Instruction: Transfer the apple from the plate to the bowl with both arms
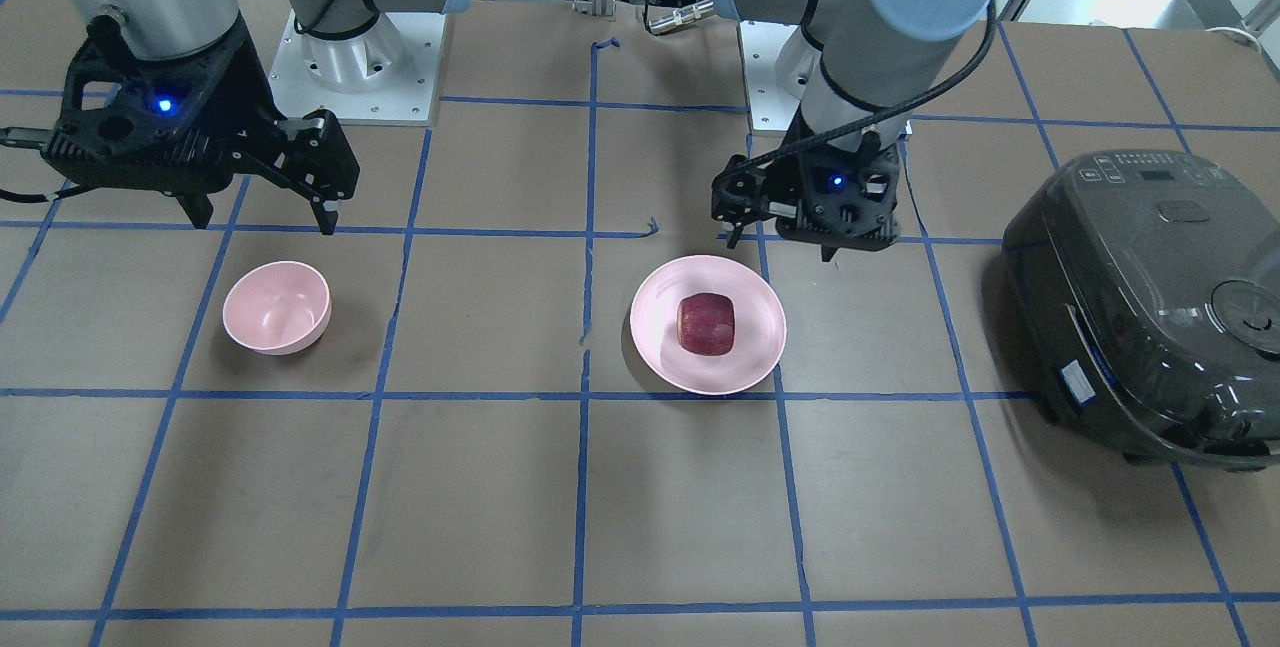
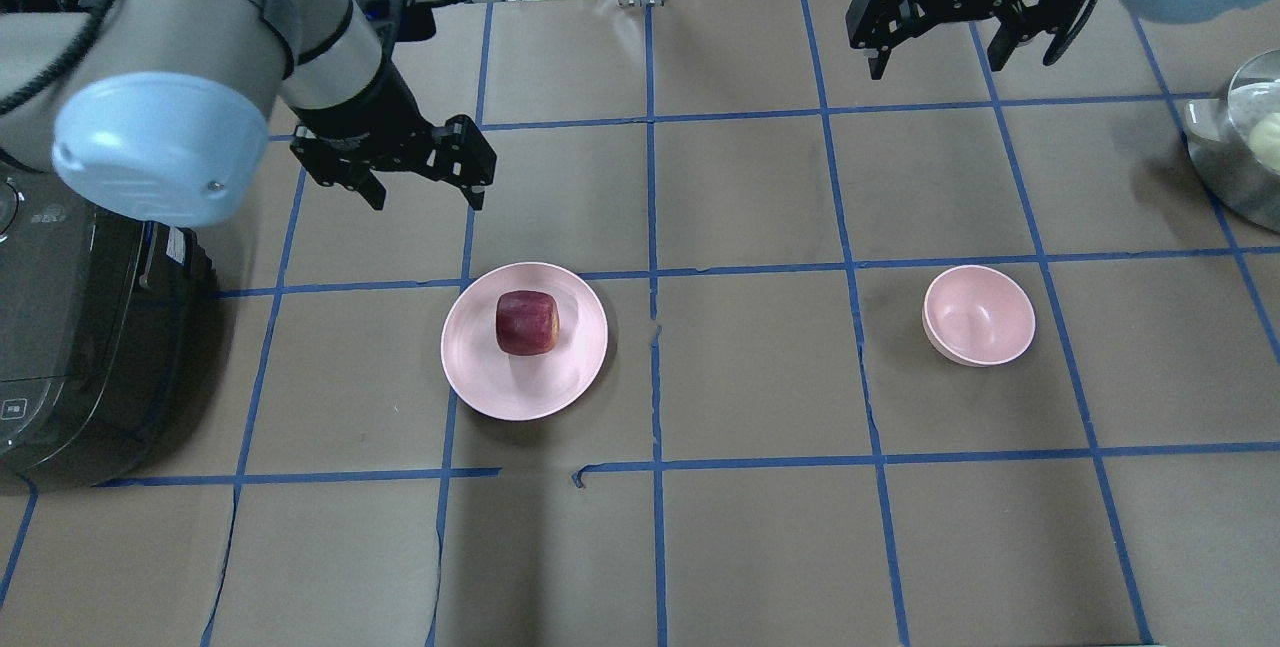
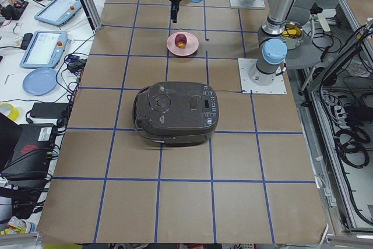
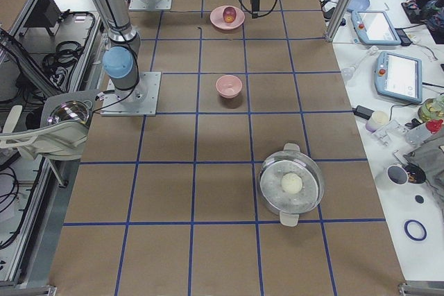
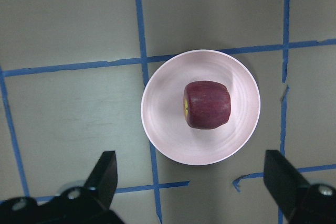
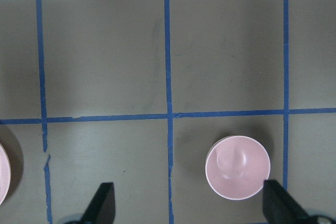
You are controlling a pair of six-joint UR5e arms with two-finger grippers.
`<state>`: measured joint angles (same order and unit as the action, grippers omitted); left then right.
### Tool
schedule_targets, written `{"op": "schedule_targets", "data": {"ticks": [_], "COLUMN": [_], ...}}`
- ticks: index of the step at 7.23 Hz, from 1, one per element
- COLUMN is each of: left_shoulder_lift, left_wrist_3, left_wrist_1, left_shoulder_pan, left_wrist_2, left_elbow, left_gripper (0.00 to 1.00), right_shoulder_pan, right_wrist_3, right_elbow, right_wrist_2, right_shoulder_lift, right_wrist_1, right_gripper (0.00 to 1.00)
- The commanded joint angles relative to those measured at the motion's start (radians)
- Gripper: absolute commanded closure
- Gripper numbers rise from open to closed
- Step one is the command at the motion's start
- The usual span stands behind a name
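**Front-facing view.** One plate (image 1: 752, 352), pale pink, glossy and shallow, holds a single apple (image 1: 706, 323) near its centre. One bowl (image 1: 277, 307), smaller, deeper and matte pink, has nothing in it. It stands well apart from the plate on the brown table (image 1: 500, 487). The left gripper (image 1: 780, 243) hangs just behind the plate's rim with its jaws spread, holding nothing. The right gripper (image 1: 262, 223) hangs behind the bowl, also spread and bare. One dark rice cooker (image 1: 1150, 307), lid closed, stands beyond the plate on the left arm's side.

**Overhead view.** Shows the same layout, mirrored. It adds a steel pot (image 2: 1215, 177) at the frame's edge on the right arm's side, which the front-facing view does not show. A pale ball (image 2: 1268, 142) lies in it.

**Exterior left view.** The rice cooker is near, with the plate and apple small beyond it. The bowl cannot be made out.

**Exterior right view.** The steel pot with its pale ball is nearest, then the bowl, then the plate with the apple.

**Left wrist view.** Closest look at the apple: dark red, blocky, faintly streaked, lying on its side with a yellowish patch at one end. Both fingertips sit at the lower corners, wide apart and clear of the plate.

**Right wrist view.** Looks straight down into the bowl, whose interior is bare with soft glints. A sliver of the plate shows at the frame's edge.
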<state>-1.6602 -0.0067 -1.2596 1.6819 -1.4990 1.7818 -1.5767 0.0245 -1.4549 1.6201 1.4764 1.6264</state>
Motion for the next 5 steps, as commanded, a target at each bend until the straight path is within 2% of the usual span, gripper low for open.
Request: {"op": "schedule_targets", "data": {"ticks": [1,2,5], "left_shoulder_lift": [-0.042,-0.074,-0.137], "left_wrist_3": [-0.012,-0.018,-0.021], "left_wrist_1": [0.156,0.269,0.305], "left_shoulder_pan": [0.021,0.021,0.025], "left_wrist_2": [-0.014,-0.010,-0.003], "left_elbow": [0.163,0.197,0.212], "left_gripper": [0.03,0.04,0.04], "right_shoulder_pan": [0.148,0.246,0.360], "right_wrist_3": [-0.160,-0.258,-0.366], "right_elbow": [-0.101,-0.167,-0.436], "right_wrist_2": [-0.011,-0.022,-0.042], "right_shoulder_lift": [-0.004,-0.007,-0.060], "right_wrist_1": [0.016,0.077,0.371], "right_gripper": [0.00,0.00,0.00]}}
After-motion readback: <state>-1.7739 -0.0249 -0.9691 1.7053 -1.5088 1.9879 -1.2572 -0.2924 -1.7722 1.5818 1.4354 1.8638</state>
